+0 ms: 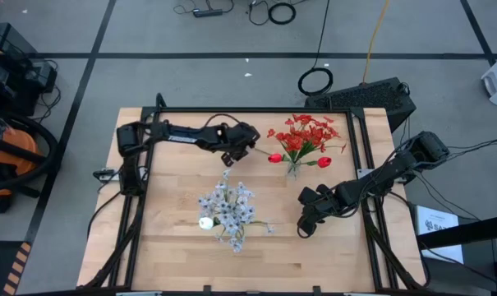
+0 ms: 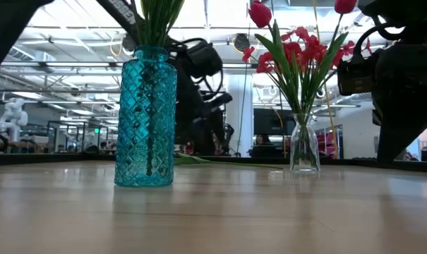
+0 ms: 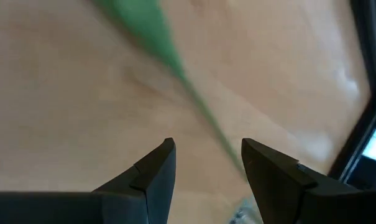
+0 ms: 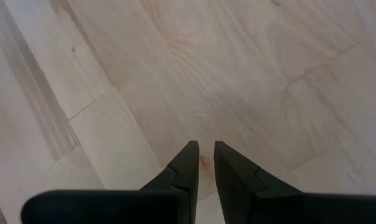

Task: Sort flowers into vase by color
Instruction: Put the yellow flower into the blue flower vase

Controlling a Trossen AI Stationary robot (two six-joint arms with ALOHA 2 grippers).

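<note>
Here's the left tool (image 1: 246, 146) out over the far half of the wooden counter (image 1: 174, 247), just beside the red bouquet, and its two dark fingers (image 3: 155, 171) stand apart with nothing clamped between them. In the left wrist view a blurred green stem (image 3: 175, 65) runs across the boards and down toward the gap between those fingers, but whether it touches either of them I cannot tell. Next to that tool sits a red tulip bud (image 1: 274, 158), right at the edge of the red flowers (image 1: 301, 136), which stand upright in a small clear glass vase (image 2: 304, 148); a second red bud (image 1: 324, 162) hangs out on the other side of the bunch. Nearer the front, the pale blue-white sprays (image 1: 228, 205) fill the turquoise patterned vase (image 2: 145, 120), with one cream-white tulip bud (image 1: 204, 222) at their left edge. From the low view the two vases stand well apart, turquoise on the left, clear one on the right. The right tool (image 1: 304, 226) hangs low over bare wood on the right side of the counter, its fingers drawn almost together and holding nothing, as the right wrist view shows.
</note>
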